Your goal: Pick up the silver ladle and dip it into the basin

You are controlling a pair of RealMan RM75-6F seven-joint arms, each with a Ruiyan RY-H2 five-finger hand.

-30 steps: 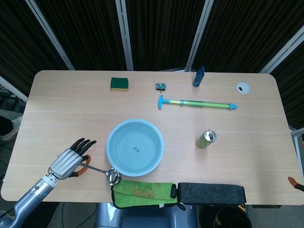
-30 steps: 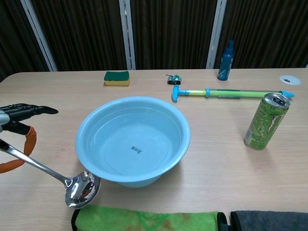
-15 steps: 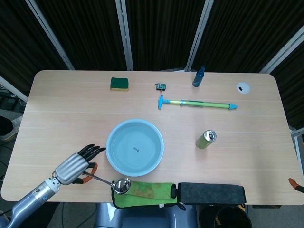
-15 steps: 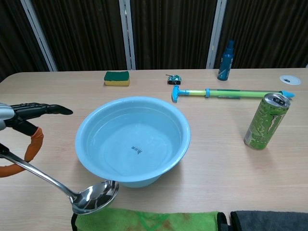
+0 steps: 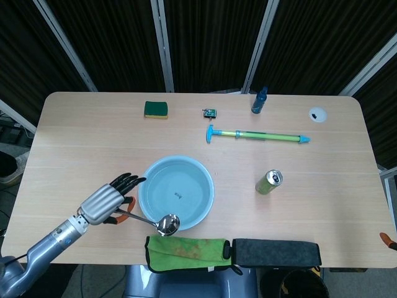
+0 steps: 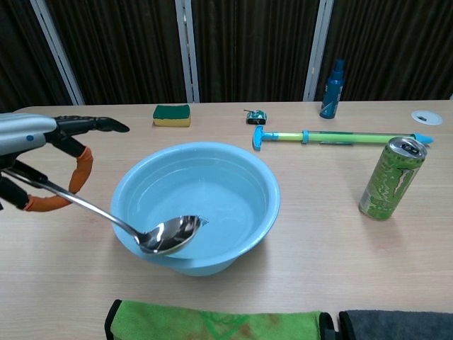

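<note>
My left hand (image 5: 107, 202) (image 6: 32, 132) holds the silver ladle by its metal handle (image 6: 44, 202), left of the light blue basin (image 5: 202, 208) (image 6: 270, 190). The ladle is off the table and slopes down to the right. Its bowl (image 5: 167, 224) (image 6: 170, 234) hangs over the basin's near left rim, roughly level with the edge. The inside of the basin shows a small label on its bottom. My right hand just shows at the right edge of the head view.
A green cloth (image 5: 186, 251) and a dark grey cloth (image 5: 276, 253) lie along the front edge. A green can (image 5: 268, 182) stands right of the basin. Further back are a green-blue pump tube (image 5: 257, 135), a blue bottle (image 5: 259, 99) and a green sponge (image 5: 156, 109).
My left hand has lifted the ladle and carried it right and away from me. Its bowl went from the table by the green cloth to above the basin's near rim.
</note>
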